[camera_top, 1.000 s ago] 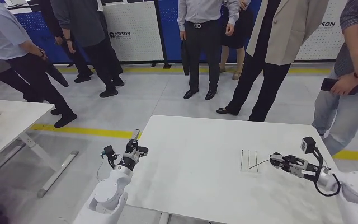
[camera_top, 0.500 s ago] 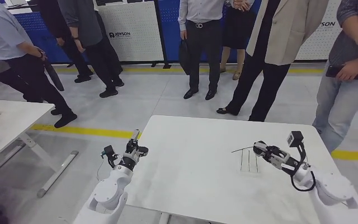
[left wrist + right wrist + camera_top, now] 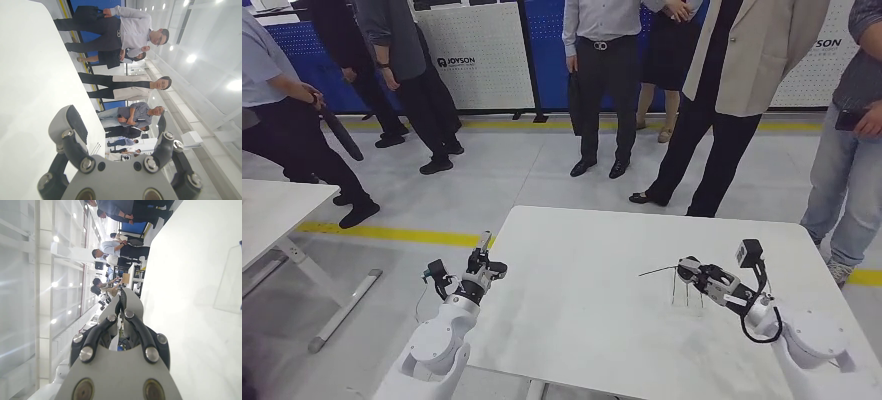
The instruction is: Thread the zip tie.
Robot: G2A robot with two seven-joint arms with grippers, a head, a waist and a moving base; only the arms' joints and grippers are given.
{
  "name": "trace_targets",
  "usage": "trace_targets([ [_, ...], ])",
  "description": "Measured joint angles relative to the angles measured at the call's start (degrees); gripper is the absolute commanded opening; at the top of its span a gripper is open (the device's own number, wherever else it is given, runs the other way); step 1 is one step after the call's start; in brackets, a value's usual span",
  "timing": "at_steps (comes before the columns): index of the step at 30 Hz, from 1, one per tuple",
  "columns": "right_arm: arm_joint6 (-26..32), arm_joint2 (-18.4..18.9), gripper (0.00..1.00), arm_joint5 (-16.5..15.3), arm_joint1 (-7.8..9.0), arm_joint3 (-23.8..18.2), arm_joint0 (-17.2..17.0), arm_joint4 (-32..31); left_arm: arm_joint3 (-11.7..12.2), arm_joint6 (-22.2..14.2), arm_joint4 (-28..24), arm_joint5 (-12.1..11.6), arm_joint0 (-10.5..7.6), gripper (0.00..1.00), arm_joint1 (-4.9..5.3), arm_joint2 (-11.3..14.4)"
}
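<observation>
A thin black zip tie (image 3: 657, 270) sticks out leftward from my right gripper (image 3: 683, 268), which is shut on its end well above the white table (image 3: 582, 300). In the right wrist view the right gripper (image 3: 121, 293) has its fingertips pressed together. More black zip ties (image 3: 675, 288) lie side by side on the table right under that gripper, and the left wrist view shows them far off as zip ties (image 3: 96, 147). My left gripper (image 3: 487, 255) stays at the table's left edge. In its own view the left gripper (image 3: 119, 123) is open with nothing between the fingers.
The wide middle of the table between the two arms is bare. Several people stand on the floor beyond the far edge. A second white table (image 3: 272, 215) stands off to the left.
My right arm has swung left from the table's right edge, carrying the zip tie over the ties lying on the table. The left arm has not moved.
</observation>
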Motion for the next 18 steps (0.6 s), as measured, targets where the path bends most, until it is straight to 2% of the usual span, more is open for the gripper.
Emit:
trace_targets([
  [2,-1.3,-0.06,0.0,-0.87,-0.26,-0.14,-0.56,1.83,0.12,-1.29,-0.71,0.01,-0.26,1.0,-0.01,-0.11],
  [6,-3.09,-1.58,0.0,-4.52,-1.09,1.0,-1.32,5.44,-1.43,-8.49,0.71,0.09,0.58,1.0,0.31,0.14],
  [8,-4.12,-2.54,0.0,-6.36,-1.52,1.68,-1.4,6.14,-2.53,-11.81,3.28,0.23,1.15,1.0,0.43,1.45],
  [11,-6.44,-3.48,0.0,-8.73,-2.03,2.25,-1.54,6.27,-3.26,-14.97,6.38,1.24,0.86,1.0,0.46,4.29],
  [13,-7.65,-4.08,0.0,-10.01,-2.36,2.47,-1.76,6.52,-2.98,-16.02,9.09,1.72,0.13,1.0,0.37,7.02],
  [15,-7.82,-4.46,0.0,-9.97,-2.53,2.74,-1.85,6.58,-2.09,-16.1,10.36,2.47,-1.08,1.0,0.15,9.6],
  [18,-7.7,-4.52,0.0,-9.63,-2.54,2.8,-1.84,6.56,-1.04,-13.54,10.58,2.94,-2.6,1.0,-0.15,11.31],
])
